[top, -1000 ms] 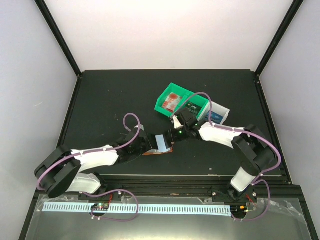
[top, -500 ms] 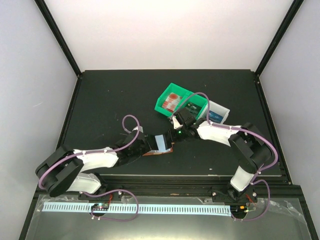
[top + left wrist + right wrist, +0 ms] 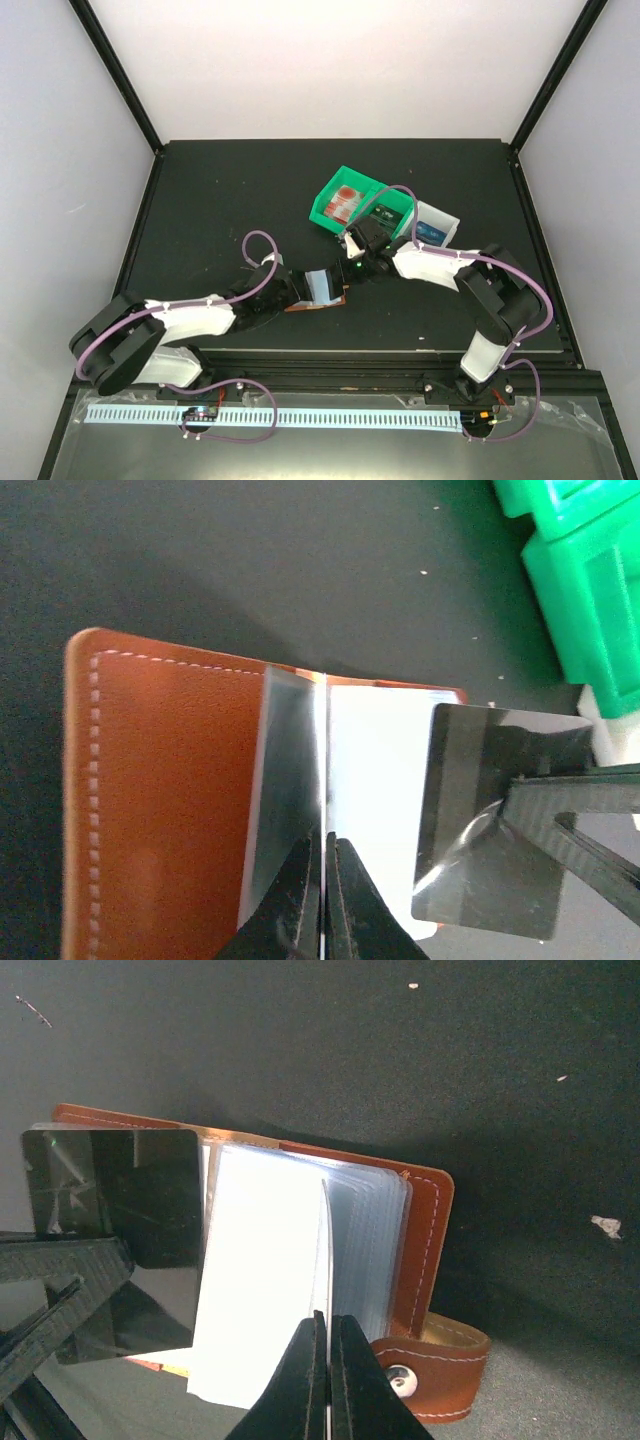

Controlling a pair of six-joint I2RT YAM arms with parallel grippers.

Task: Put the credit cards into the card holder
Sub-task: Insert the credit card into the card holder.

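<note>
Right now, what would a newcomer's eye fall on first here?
The brown card holder lies open on the black table, near the front middle. The left fingers and right fingers each pinch one of its clear sleeves. A bright green bin stands just beyond it, toward the right.

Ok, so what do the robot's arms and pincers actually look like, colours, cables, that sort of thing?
The left arm and the right arm both have bulky black joints and white wrapped links. A purple cable loops along each. A small green light glows near the right wrist. The left pincer and the right pincer are black, with slim tapered fingers.
</note>
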